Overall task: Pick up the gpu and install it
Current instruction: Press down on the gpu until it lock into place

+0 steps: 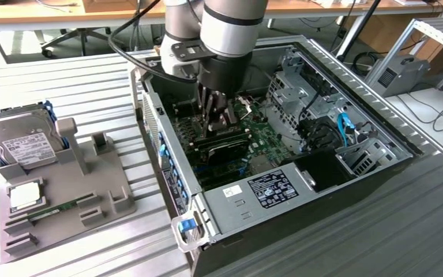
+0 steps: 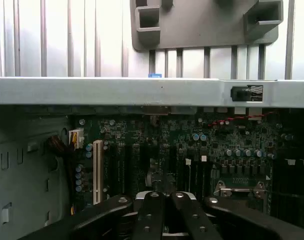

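gripper [image 1: 215,118] fingers pressed together down on the gpu [image 1: 223,142] over the motherboard [image 1: 264,141]; we judge seating needs straight, even pressure.

One computer case [image 1: 299,190] (one hard drive [image 1: 23,141]).

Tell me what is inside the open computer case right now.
Inside the computer case: the green motherboard, a black card under the gripper, the labelled power supply, drive cages and blue cables. The arm covers the case's far corner.
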Robot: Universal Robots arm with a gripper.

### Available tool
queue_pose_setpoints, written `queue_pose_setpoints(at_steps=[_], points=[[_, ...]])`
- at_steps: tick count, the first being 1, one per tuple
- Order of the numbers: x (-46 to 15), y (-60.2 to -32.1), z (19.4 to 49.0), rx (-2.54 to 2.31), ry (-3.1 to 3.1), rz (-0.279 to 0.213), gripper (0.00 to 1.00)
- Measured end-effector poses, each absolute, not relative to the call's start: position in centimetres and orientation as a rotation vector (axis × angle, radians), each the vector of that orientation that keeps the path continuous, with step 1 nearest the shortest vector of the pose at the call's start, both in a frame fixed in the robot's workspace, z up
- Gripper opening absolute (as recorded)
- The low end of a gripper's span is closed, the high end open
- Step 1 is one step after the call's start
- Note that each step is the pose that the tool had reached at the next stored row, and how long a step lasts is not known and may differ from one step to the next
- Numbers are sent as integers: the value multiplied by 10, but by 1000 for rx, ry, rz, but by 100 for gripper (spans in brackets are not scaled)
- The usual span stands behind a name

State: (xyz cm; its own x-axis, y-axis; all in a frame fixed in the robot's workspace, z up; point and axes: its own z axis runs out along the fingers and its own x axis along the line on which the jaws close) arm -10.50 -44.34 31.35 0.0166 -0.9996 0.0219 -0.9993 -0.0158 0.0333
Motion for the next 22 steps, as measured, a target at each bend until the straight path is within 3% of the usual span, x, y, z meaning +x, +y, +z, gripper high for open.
queue_pose_setpoints(at_steps=[22], points=[[-50,-443,317,2218,-2182,-30,11]])
